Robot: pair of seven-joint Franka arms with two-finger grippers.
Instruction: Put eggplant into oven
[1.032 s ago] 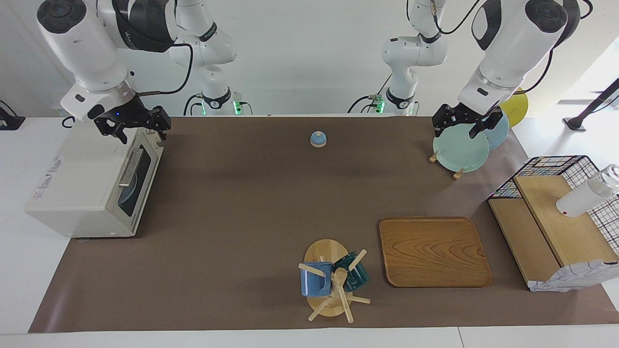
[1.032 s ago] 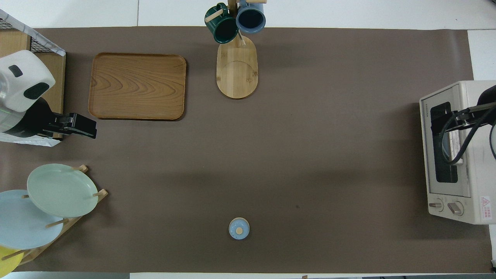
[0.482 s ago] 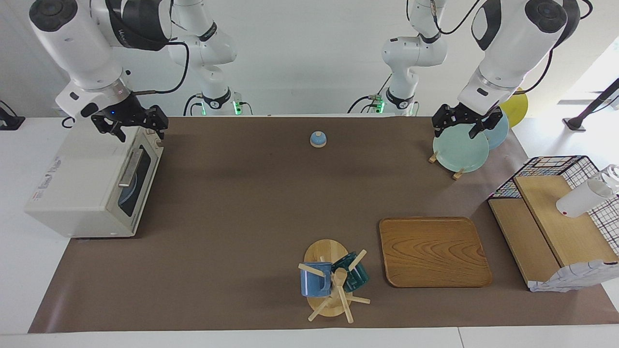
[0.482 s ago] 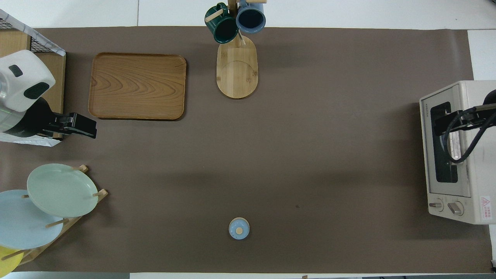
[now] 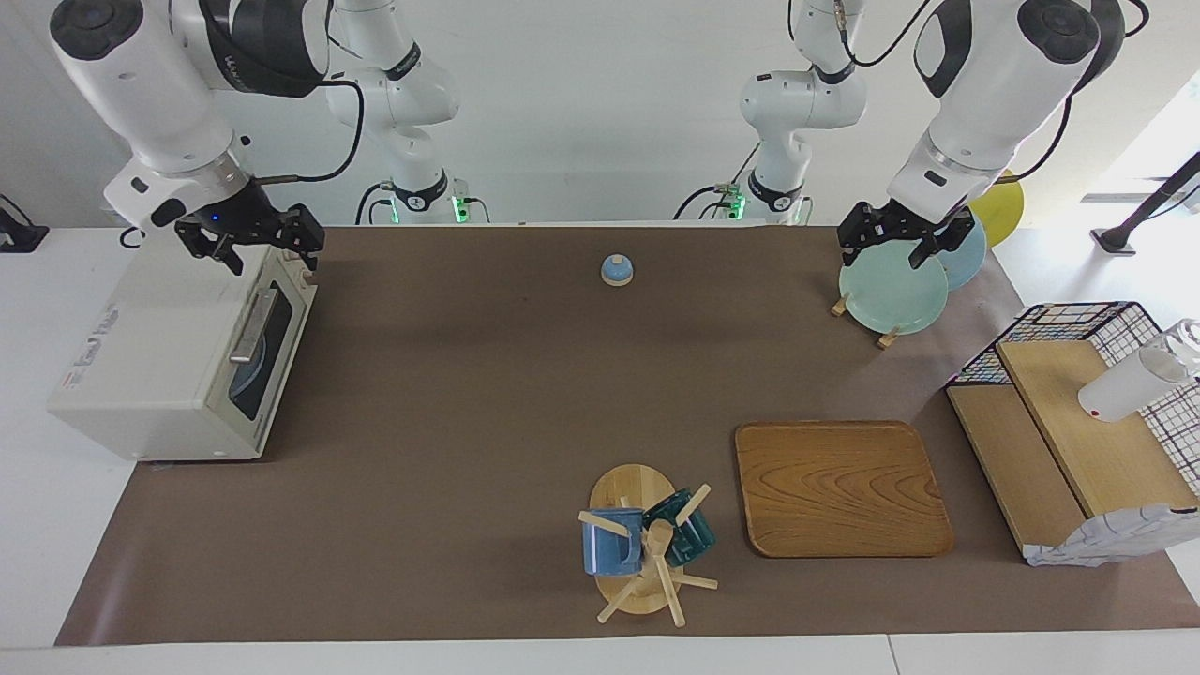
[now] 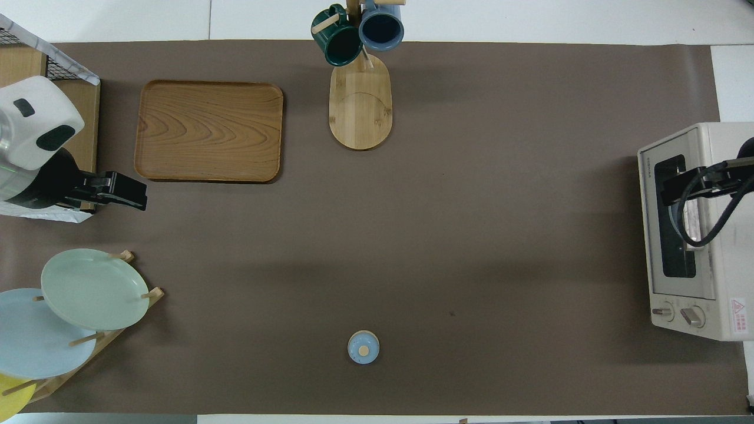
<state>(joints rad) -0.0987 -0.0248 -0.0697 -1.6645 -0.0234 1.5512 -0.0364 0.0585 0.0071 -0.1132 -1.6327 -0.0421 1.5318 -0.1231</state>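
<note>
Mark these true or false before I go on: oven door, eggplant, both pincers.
1. The oven door is shut. True.
2. The eggplant lies on the tray. False: no eggplant shows in either view.
3. The right pincer is over the oven. True.
4. The left pincer holds a mug. False: it is empty, up near the plates; both mugs hang on their stand.
</note>
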